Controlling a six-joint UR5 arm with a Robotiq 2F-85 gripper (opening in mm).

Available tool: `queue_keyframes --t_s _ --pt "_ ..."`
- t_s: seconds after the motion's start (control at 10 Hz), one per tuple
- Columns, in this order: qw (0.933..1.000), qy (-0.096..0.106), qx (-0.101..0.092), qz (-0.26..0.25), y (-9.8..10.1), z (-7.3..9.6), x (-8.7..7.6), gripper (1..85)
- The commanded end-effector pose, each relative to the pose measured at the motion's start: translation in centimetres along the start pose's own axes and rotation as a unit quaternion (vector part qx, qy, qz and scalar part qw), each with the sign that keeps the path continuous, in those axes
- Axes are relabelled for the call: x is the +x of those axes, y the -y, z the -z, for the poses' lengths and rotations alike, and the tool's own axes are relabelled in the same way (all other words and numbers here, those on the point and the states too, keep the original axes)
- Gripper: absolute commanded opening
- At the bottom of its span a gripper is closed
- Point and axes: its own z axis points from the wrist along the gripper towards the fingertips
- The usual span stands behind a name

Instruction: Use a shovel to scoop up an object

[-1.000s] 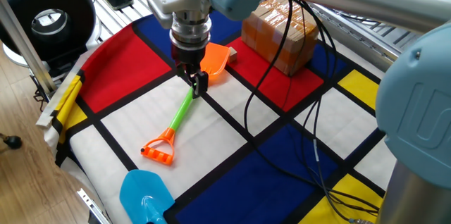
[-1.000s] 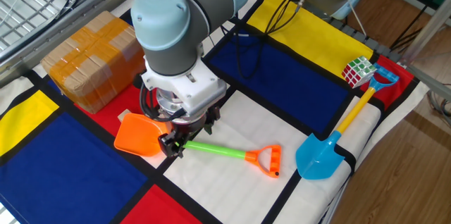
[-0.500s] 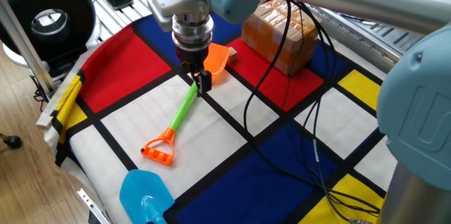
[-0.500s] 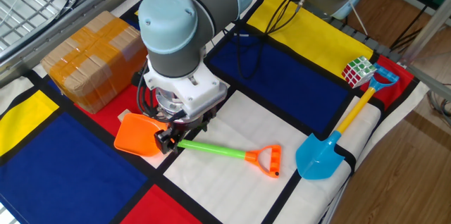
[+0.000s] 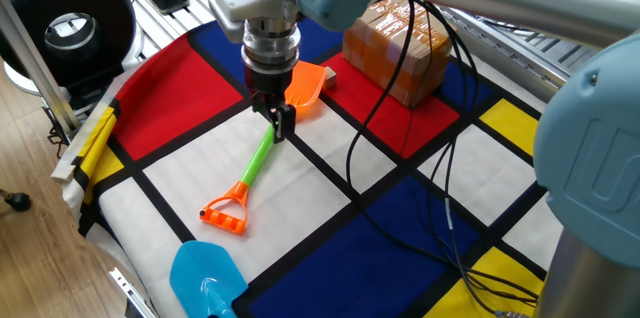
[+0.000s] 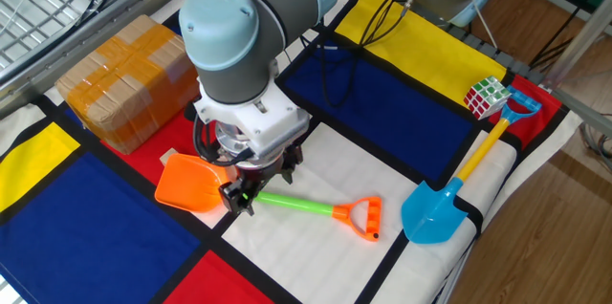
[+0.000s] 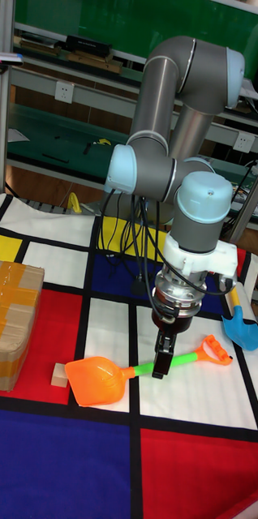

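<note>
The shovel lies flat on the cloth, with its orange blade (image 5: 305, 86) near the box, a green shaft (image 5: 257, 158) and an orange end loop (image 5: 226, 213). My gripper (image 5: 279, 121) points straight down onto the shaft just behind the blade, its fingers wide open above the shaft. The other fixed view shows the gripper (image 6: 241, 197) between the blade (image 6: 188, 185) and the loop (image 6: 366, 218). In the tall view the gripper (image 7: 161, 362) hovers over the shaft, and the object, a tiny tan cube (image 7: 60, 375), rests just left of the blade (image 7: 96, 381).
A brown taped cardboard box (image 5: 396, 50) stands just beyond the blade. A light blue shovel (image 6: 449, 199) and a colour cube puzzle (image 6: 486, 97) lie at the cloth's edge. Black cables (image 5: 400, 188) trail across the cloth beside the arm.
The gripper shifted slightly along the shaft toward the blade, then came back. The shovel lies in the same place.
</note>
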Motion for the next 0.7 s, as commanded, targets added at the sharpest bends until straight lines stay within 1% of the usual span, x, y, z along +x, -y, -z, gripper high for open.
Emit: queue_keyframes --t_s 0.0,0.3,0.5,0.6 --pt "0.9999 0.006 -0.002 0.009 -0.01 0.13 -0.21 77.0" --pt "0.9997 0.001 -0.001 0.025 0.04 0.13 0.04 77.0" --pt "0.9988 -0.005 0.004 0.048 0.24 -0.01 0.15 77.3" --pt "0.9976 -0.012 0.008 0.067 0.56 -0.16 0.44 77.3"
